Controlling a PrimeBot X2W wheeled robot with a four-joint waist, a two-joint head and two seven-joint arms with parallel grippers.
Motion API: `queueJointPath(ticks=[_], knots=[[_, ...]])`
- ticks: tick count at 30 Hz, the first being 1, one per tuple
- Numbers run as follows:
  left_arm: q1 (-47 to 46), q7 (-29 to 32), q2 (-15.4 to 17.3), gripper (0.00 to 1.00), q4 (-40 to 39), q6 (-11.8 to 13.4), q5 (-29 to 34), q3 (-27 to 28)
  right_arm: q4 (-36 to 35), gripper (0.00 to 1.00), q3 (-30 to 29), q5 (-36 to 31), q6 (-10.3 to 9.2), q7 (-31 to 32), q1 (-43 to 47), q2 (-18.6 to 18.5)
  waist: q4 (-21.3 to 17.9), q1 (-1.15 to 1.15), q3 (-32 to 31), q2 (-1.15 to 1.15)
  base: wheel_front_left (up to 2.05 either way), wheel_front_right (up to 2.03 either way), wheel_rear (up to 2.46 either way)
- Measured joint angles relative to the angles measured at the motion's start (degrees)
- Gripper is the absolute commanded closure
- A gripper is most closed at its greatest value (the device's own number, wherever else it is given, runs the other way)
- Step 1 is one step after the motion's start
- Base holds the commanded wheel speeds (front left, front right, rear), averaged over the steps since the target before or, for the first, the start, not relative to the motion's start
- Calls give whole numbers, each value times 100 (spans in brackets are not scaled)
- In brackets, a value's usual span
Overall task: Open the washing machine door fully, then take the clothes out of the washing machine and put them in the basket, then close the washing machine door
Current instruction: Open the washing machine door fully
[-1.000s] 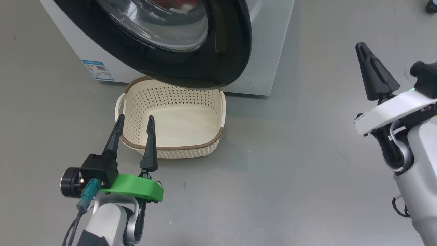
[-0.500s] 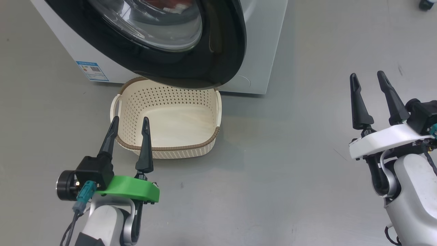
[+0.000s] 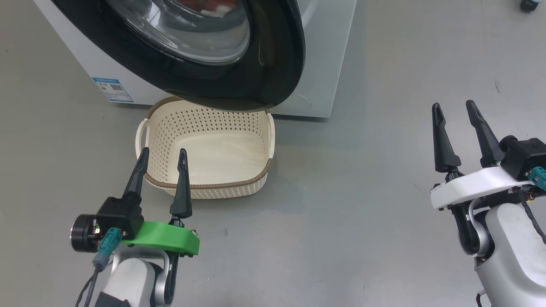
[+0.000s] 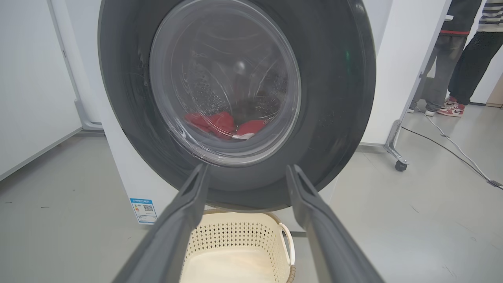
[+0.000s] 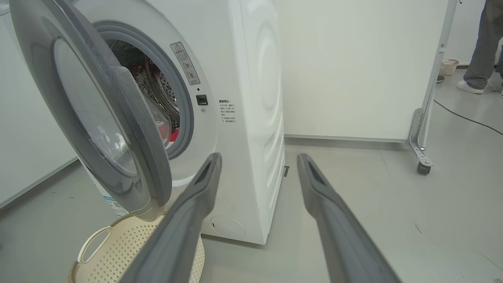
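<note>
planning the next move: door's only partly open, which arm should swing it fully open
Right, probably: the right tool is open on the free-edge side of the washing machine door, looking into the gap behind it. The left tool faces the door's front, by the basket.

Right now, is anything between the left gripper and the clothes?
Yes: the door, only partly open, hangs between the left gripper and the clothes, which lie behind it in the machine. It likely has to swing wider first.
</note>
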Motion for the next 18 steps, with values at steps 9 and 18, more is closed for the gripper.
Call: queueJointPath(ticks=[9, 18], knots=[[38, 0, 0, 0, 8, 0, 0, -12, -42, 0, -7, -104, 0, -18, 112, 63, 6, 0, -30, 0, 0, 0, 0], [89, 0, 1, 0, 13, 0, 0, -11, -73, 0, -47, -147, 1, -18, 213, 87, 12, 0, -81, 0, 0, 0, 0]])
